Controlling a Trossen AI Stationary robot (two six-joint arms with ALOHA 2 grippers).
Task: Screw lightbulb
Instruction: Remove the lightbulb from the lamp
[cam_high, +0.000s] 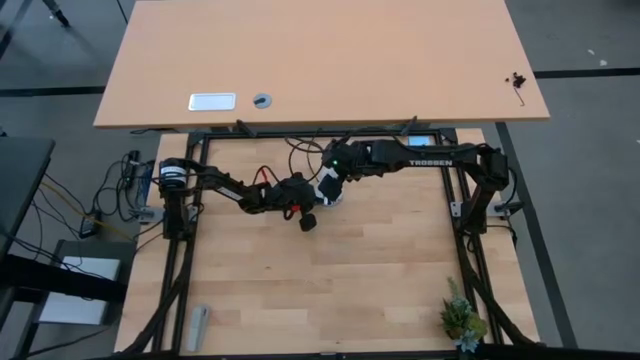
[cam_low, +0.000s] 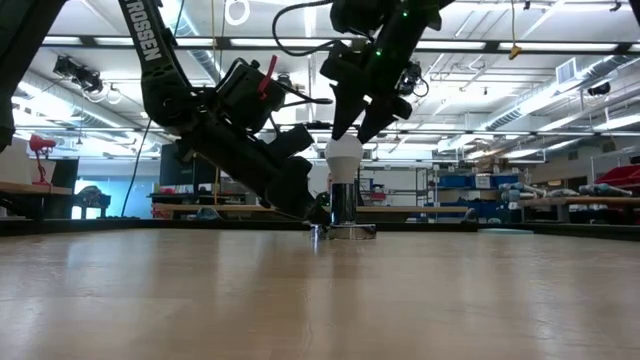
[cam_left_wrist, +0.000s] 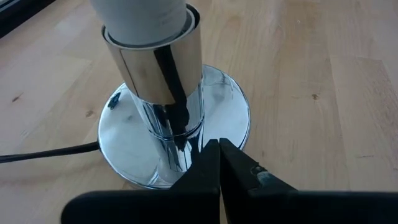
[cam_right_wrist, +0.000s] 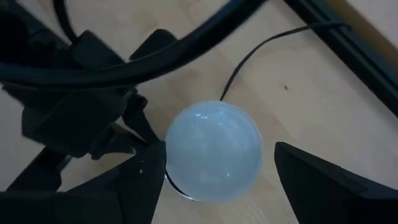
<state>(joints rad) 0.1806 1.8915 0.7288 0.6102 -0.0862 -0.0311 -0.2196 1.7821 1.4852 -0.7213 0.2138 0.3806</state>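
With the lightbulb (cam_right_wrist: 213, 151) seated upright in the socket base (cam_left_wrist: 174, 134) directly below my right gripper (cam_right_wrist: 214, 171), whose fingers stand wide either side, apparently not touching, and my left gripper (cam_left_wrist: 219, 163) pinched closed against the base, I judge tightening underway: close, then twist.

From overhead, 2 dark arms met near the middle of the back part of the light wooden table (cam_high: 330, 290). The left arm reached in from the back left corner, its gripper (cam_high: 308, 219) low over the wood, just beside the white lightbulb (cam_high: 329, 192). The right arm stretched from the right edge along the back edge, its gripper (cam_high: 331, 184) directly over the lightbulb. A small green plant (cam_high: 461, 318) stood at the front right corner, and a grey object (cam_high: 198, 326) lay near the front left corner. Beyond the back edge sat a separate tan desk (cam_high: 400, 60).
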